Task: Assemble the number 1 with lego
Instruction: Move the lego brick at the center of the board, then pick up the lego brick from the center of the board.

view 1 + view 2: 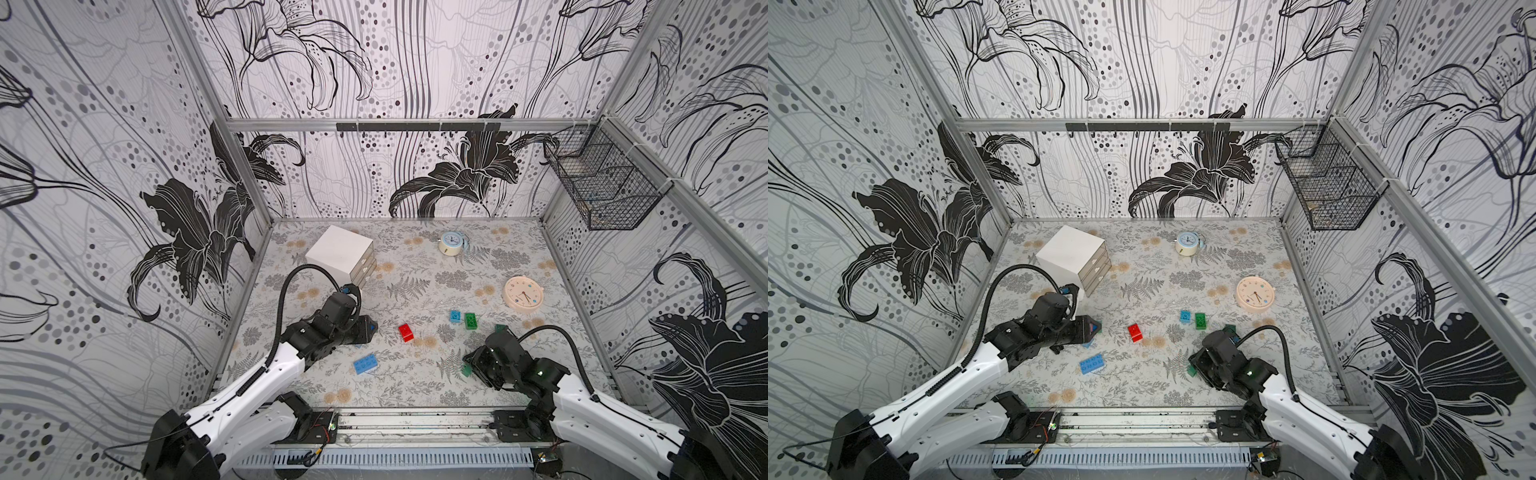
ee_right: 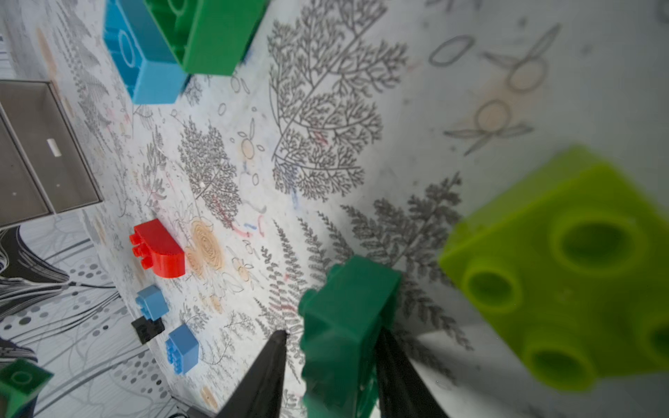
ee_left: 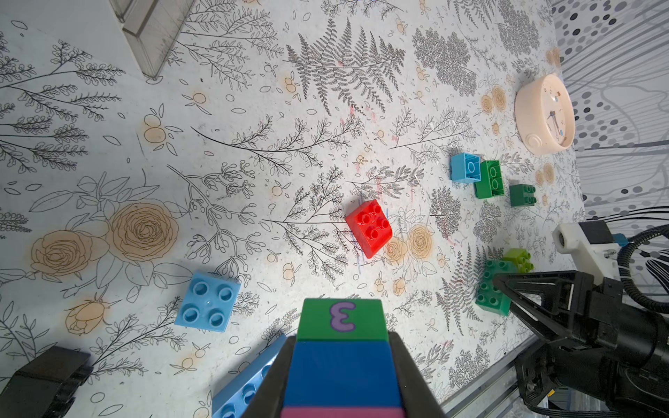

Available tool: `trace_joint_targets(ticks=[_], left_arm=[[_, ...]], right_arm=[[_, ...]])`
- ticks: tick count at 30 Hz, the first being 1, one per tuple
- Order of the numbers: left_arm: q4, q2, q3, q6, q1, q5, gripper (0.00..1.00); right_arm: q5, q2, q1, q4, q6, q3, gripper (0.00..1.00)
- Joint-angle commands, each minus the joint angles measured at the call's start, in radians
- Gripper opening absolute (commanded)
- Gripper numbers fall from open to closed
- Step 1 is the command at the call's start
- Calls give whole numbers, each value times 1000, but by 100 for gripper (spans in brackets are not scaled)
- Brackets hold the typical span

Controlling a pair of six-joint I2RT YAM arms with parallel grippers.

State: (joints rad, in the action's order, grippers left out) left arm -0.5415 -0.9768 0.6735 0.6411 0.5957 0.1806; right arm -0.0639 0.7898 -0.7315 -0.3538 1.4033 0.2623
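Note:
My left gripper (image 3: pixel 342 338) is shut on a stack of lego (image 3: pixel 342 362): a green brick marked 3, then blue, then pink. It hovers well above the table, as both top views show (image 1: pixel 371 328). My right gripper (image 2: pixel 332 331) stands open around a dark green oblong brick (image 2: pixel 347 318) lying on the table; one finger touches it and the other stands apart. A lime brick (image 2: pixel 564 275) lies right beside it. Loose on the table are a red brick (image 1: pixel 406 332), a light blue one (image 1: pixel 455 316) close to a green one (image 1: pixel 471 321), and a blue oblong (image 1: pixel 365 364).
A white drawer box (image 1: pixel 340 257) stands at the back left. A blue alarm clock (image 1: pixel 451 243) and a cream round clock (image 1: pixel 523 294) sit at the back right. A wire basket (image 1: pixel 602 187) hangs on the right wall. A black brick (image 2: pixel 147 329) lies near the left arm.

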Motion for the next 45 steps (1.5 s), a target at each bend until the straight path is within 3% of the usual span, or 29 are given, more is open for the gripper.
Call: trace_joint_targets(ticks=[1, 3, 5, 10, 14, 17, 20, 27, 33, 39, 45], left_arm=[[53, 0, 26, 8, 6, -14, 19], [55, -9, 32, 5, 9, -12, 19], [49, -20, 35, 4, 10, -14, 19], [-33, -61, 61, 3, 10, -62, 18], [-97, -109, 82, -1, 9, -132, 19], [-85, -162, 91, -20, 10, -174, 24], [-89, -268, 130, -69, 11, -186, 26], [-8, -438, 168, -135, 19, -158, 32], [-18, -540, 201, -164, 21, -158, 56], [-24, -520, 205, -161, 21, -163, 68], [-84, -321, 239, -115, 25, -191, 70]], right_arm=[[35, 118, 4, -238, -56, -22, 57], [36, 177, 3, -238, -82, 14, 59], [38, 236, 3, -236, -107, 48, 52], [22, 367, 4, -165, -213, 141, 0], [-162, 452, 3, 145, -366, 184, 0], [-250, 571, 3, 235, -443, 259, 0], [-269, 649, 3, 245, -467, 316, 0], [-272, 661, 3, 269, -458, 334, 0], [-262, 632, 3, 267, -443, 316, 0], [-258, 596, 4, 258, -441, 300, 0], [-338, 520, 4, 349, -518, 278, 0]])
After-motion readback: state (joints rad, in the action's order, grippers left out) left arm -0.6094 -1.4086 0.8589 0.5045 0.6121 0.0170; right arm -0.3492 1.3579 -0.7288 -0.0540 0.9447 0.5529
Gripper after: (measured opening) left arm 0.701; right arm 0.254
